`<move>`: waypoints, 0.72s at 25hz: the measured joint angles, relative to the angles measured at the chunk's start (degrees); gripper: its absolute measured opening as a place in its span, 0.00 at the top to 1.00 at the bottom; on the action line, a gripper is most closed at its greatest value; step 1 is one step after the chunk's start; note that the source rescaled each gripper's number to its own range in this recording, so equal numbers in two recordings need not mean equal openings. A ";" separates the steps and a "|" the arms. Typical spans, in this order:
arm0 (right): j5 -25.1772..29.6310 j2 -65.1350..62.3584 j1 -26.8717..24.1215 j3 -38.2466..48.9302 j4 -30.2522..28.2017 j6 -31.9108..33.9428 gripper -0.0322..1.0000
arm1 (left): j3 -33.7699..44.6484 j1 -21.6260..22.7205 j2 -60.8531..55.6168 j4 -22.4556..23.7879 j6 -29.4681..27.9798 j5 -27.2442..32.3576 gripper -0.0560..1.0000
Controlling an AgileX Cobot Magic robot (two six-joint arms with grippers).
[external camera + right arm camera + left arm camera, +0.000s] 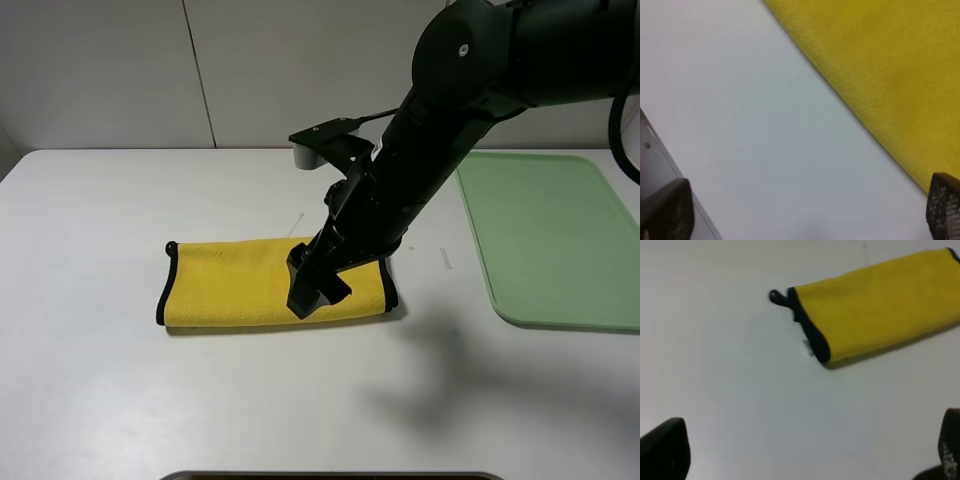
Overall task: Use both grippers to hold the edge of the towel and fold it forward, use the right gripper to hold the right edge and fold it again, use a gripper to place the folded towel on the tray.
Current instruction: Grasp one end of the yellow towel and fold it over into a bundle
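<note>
Bright, even light; soft shadow on the table (90,400); hazy wrist views.

High view overlooks table (100,390); both wrist views close on towel (230,285)

Fuzzy cloth towel (235,285); matt table (100,400); tray (550,235) seemingly plastic.
</note>
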 joint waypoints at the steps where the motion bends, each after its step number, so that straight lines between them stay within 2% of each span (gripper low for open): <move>1: 0.30 0.00 0.00 0.00 0.05 0.19 0.00 | 0.00 1.84 0.00 0.05 0.00 0.00 0.00; 4: 1.45 0.00 0.00 0.00 0.19 0.65 0.00 | 0.00 7.37 0.00 0.31 0.00 0.00 0.00; 8: 1.66 0.00 0.00 0.00 0.44 4.72 0.00 | 0.00 14.67 0.00 0.48 0.00 0.00 0.00; 12: -0.86 0.00 0.00 0.00 0.44 10.30 0.00 | 0.00 20.82 0.00 0.52 0.00 0.00 0.00; 15: -4.53 0.00 0.00 0.00 0.00 16.06 0.00 | 0.00 23.29 0.00 0.52 0.00 0.00 0.00; 18: -9.09 0.00 0.00 0.00 -2.77 23.50 0.00 | 0.00 23.68 0.00 0.52 0.00 0.00 0.00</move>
